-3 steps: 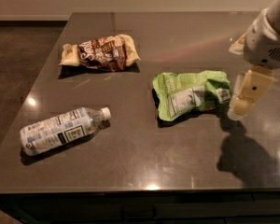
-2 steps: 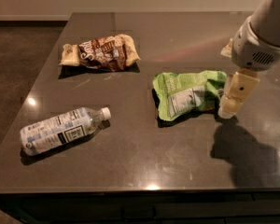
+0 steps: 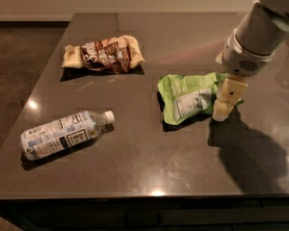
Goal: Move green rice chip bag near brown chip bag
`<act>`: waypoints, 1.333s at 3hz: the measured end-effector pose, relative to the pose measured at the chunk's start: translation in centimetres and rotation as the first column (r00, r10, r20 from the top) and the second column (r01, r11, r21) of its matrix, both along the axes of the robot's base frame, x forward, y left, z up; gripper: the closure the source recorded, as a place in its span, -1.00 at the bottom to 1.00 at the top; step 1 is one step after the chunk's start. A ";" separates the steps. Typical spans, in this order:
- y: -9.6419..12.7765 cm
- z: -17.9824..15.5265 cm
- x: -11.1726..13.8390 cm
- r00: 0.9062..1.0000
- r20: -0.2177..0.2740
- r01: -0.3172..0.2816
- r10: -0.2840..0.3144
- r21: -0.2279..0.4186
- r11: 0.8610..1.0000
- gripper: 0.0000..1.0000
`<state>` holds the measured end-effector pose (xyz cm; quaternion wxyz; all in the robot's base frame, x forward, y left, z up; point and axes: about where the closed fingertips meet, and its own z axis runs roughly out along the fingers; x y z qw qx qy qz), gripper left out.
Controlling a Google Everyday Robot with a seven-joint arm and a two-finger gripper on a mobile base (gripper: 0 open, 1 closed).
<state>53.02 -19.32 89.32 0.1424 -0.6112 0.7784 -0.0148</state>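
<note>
The green rice chip bag (image 3: 190, 96) lies crumpled on the dark table right of centre, its white label panel facing up. The brown chip bag (image 3: 103, 54) lies flat at the back left, about a bag's length away from it. My gripper (image 3: 223, 104) hangs from the white arm at the upper right and reaches down to the green bag's right end. Its cream finger (image 3: 226, 99) stands at the bag's right edge, low over the table. Whether it touches the bag I cannot tell.
A clear plastic water bottle (image 3: 62, 134) lies on its side at the front left. The table's front edge (image 3: 144, 194) runs along the bottom and its left edge slants up to the back. A dark floor lies left of the table.
The arm has moved left and toward the green bag. The gripper now stands at the bag's right edge. The bags and the bottle have not moved.
</note>
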 end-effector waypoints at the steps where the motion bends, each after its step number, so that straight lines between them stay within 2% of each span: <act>1: 0.4 -1.5 1.2 0.999 -0.029 -0.016 0.016 -0.016 1.000 -0.97; 2: 0.6 -2.1 1.6 0.999 -0.046 -0.023 0.022 -0.025 0.999 -0.53; 3: 0.9 -2.2 2.1 0.998 -0.055 -0.030 0.028 -0.029 0.999 0.06; 4: 1.4 -2.0 2.6 0.998 -0.058 -0.030 0.029 -0.021 0.999 0.53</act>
